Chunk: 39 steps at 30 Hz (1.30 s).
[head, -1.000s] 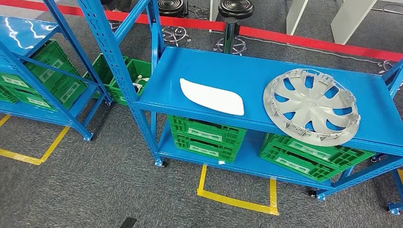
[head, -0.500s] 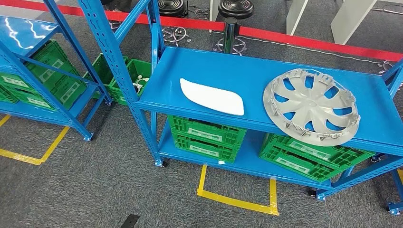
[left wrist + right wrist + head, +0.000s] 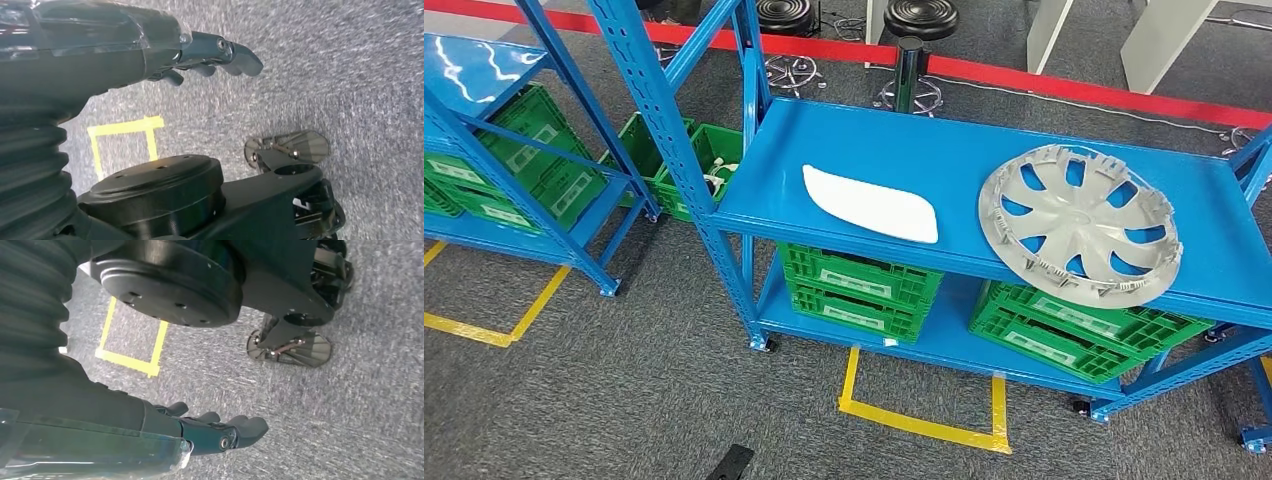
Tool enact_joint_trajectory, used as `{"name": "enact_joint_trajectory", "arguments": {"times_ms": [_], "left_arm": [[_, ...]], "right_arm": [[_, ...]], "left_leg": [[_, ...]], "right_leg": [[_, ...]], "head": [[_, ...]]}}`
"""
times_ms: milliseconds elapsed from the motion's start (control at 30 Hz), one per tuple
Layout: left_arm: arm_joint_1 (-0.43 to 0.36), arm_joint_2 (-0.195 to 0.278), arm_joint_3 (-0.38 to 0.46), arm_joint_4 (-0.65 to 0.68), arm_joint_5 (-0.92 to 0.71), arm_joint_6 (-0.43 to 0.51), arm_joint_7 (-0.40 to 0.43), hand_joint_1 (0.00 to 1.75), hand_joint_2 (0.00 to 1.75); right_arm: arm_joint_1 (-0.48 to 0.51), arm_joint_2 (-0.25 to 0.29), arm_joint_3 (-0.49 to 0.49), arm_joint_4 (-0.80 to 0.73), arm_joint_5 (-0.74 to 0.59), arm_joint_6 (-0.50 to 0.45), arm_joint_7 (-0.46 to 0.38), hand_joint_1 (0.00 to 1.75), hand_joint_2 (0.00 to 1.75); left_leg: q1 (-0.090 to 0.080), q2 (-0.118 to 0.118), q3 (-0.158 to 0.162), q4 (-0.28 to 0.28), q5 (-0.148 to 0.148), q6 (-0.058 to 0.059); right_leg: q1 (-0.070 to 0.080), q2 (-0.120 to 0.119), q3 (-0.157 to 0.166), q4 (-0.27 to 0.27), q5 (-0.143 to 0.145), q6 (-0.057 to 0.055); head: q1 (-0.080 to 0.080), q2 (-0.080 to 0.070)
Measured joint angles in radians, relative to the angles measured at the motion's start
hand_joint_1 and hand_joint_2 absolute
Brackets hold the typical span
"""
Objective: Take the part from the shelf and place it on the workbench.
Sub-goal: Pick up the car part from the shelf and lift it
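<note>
From the head view I see the blue shelf (image 3: 984, 160) straight ahead. A white part (image 3: 870, 203) lies flat on its top board, left of middle, close to the front edge. A grey wheel cover (image 3: 1077, 222) lies on the same board to the right, well apart from the white part, its near rim reaching the front edge. Which of the two the task means I cannot tell.

Under the top board sit green crates: a stack of two below the white part, another (image 3: 1074, 325) below the wheel cover, both on the lower board. A slanted blue upright post (image 3: 669, 130) stands at the shelf's left front corner. A second blue rack (image 3: 484, 80) stands further left with more green crates (image 3: 524, 160) in it, and two more green crates sit between the two racks.

On the grey carpet there is yellow tape (image 3: 924, 420) marked in front of the shelf. A red belt (image 3: 1064, 88) runs above the floor behind it, with black stool bases (image 3: 920, 18) beyond.

My left hand (image 3: 210, 55) hangs over the carpet, fingers loosely curled, holding nothing. My right hand (image 3: 220, 432) likewise hangs by the floor, fingers slightly spread, nothing in it. A dark bit at the bottom edge of the head view I can't identify.
</note>
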Motion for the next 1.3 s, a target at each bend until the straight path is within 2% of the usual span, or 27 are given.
{"name": "enact_joint_trajectory", "arguments": {"times_ms": [67, 167, 300, 367, 500, 533, 633, 667, 767, 867, 1000, 1167, 1300], "left_arm": [[-0.012, 0.001, -0.048, 0.005, 0.011, 0.024, 0.0, 0.0, 1.75], [-0.031, 0.002, -0.127, 0.014, 0.027, 0.063, 0.0, 0.0, 1.75], [-0.052, 0.004, -0.224, 0.025, 0.048, 0.114, 0.0, 0.0, 0.0], [-0.063, 0.005, -0.271, 0.031, 0.058, 0.139, 0.0, 0.0, 0.0], [-0.083, 0.007, -0.364, 0.043, 0.082, 0.192, 0.0, 0.0, 0.0], [-0.088, 0.008, -0.385, 0.046, 0.089, 0.204, 0.0, 0.0, 0.0], [-0.1, 0.009, -0.443, 0.053, 0.109, 0.231, 0.0, 0.0, 1.31], [-0.103, 0.009, -0.46, 0.056, 0.114, 0.237, 0.0, 0.0, 1.75], [-0.111, 0.01, -0.508, 0.063, 0.123, 0.247, 0.0, 0.0, 1.75], [-0.115, 0.011, -0.546, 0.069, 0.129, 0.253, 0.0, 0.0, 1.75], [-0.119, 0.012, -0.579, 0.076, 0.137, 0.259, 0.0, 0.0, 1.75], [-0.123, 0.013, -0.602, 0.082, 0.146, 0.266, 0.0, 0.0, 1.75], [-0.125, 0.014, -0.617, 0.085, 0.15, 0.27, 0.0, 0.0, 1.75]], "right_arm": [[-0.011, 0.0, 0.04, 0.005, -0.023, -0.02, 0.009, 0.0, 0.0], [-0.03, 0.0, 0.101, 0.014, -0.062, -0.056, 0.017, 0.0, 0.0], [-0.05, 0.0, 0.172, 0.023, -0.12, -0.106, 0.018, 0.0, 0.0], [-0.059, 0.0, 0.205, 0.029, -0.149, -0.131, 0.018, 0.0, 0.0], [-0.077, 0.0, 0.262, 0.038, -0.224, -0.183, 0.01, 0.0, 1.75], [-0.081, 0.0, 0.271, 0.04, -0.247, -0.196, 0.005, 0.0, 1.75], [-0.09, 0.0, 0.286, 0.047, -0.331, -0.223, -0.021, 0.0, 1.75], [-0.093, 0.0, 0.288, 0.049, -0.361, -0.228, -0.031, 0.0, 1.31], [-0.097, 0.0, 0.29, 0.054, -0.45, -0.23, -0.07, 0.0, 0.0], [-0.104, 0.0, 0.287, 0.058, -0.532, -0.212, -0.124, 0.0, 0.0], [-0.124, 0.001, 0.265, 0.046, -0.595, -0.179, -0.222, 0.0, 1.75], [-0.132, 0.006, 0.222, -0.033, -0.577, -0.199, -0.312, 0.0, 1.75], [-0.129, 0.016, 0.184, -0.126, -0.509, -0.226, -0.347, 0.0, 1.75]], "left_leg": [[0.0, 0.0, 0.0, 0.0, 0.0, 0.0], [0.0, 0.0, 0.0, 0.0, 0.0, 0.0], [0.0, 0.0, 0.0, 0.0, 0.0, 0.0], [0.0, 0.0, 0.0, 0.0, 0.0, 0.0], [0.0, -0.001, 0.0, 0.0, 0.0, 0.0], [0.0, -0.001, 0.0, 0.0, 0.0, 0.0], [0.0, -0.001, 0.0, 0.0, 0.0, 0.0], [0.0, -0.001, 0.0, 0.0, 0.0, 0.0], [0.0, -0.001, 0.0, 0.0, 0.0, 0.0], [0.0, -0.001, 0.0, 0.0, 0.0, 0.0], [0.0, 0.0, 0.0, 0.0, 0.001, 0.0], [0.0, 0.002, 0.0, 0.0, 0.001, 0.0], [0.0, 0.003, 0.001, 0.0, 0.001, 0.0]], "right_leg": [[0.0, 0.0, 0.0, 0.0, 0.0, 0.0], [0.0, 0.0, 0.0, 0.0, 0.0, 0.0], [0.0, 0.0, 0.0, 0.0, 0.0, 0.0], [0.0, 0.0, 0.0, 0.0, 0.0, 0.0], [0.0, 0.0, 0.0, 0.0, 0.0, 0.0], [0.0, 0.0, 0.0, 0.0, 0.0, 0.0], [0.0, 0.0, 0.0, 0.0, 0.0, 0.0], [0.0, 0.0, 0.0, 0.0, 0.0, 0.0], [0.0, -0.001, 0.001, 0.0, 0.0, 0.0], [0.0, -0.001, 0.002, 0.0, 0.0, 0.0], [0.0, -0.001, 0.002, 0.001, 0.0, 0.0], [0.0, -0.001, 0.002, 0.001, 0.001, 0.0], [0.0, 0.0, 0.002, 0.001, 0.001, 0.0]], "head": [[0.0, 0.0], [0.0, 0.0], [0.0, 0.0], [0.0, 0.0], [0.0, 0.0], [0.0, 0.0], [0.0, 0.0], [0.0, 0.0], [0.0, 0.0], [0.0, 0.0], [0.0, 0.0], [0.0, 0.0], [0.0, 0.0]]}}
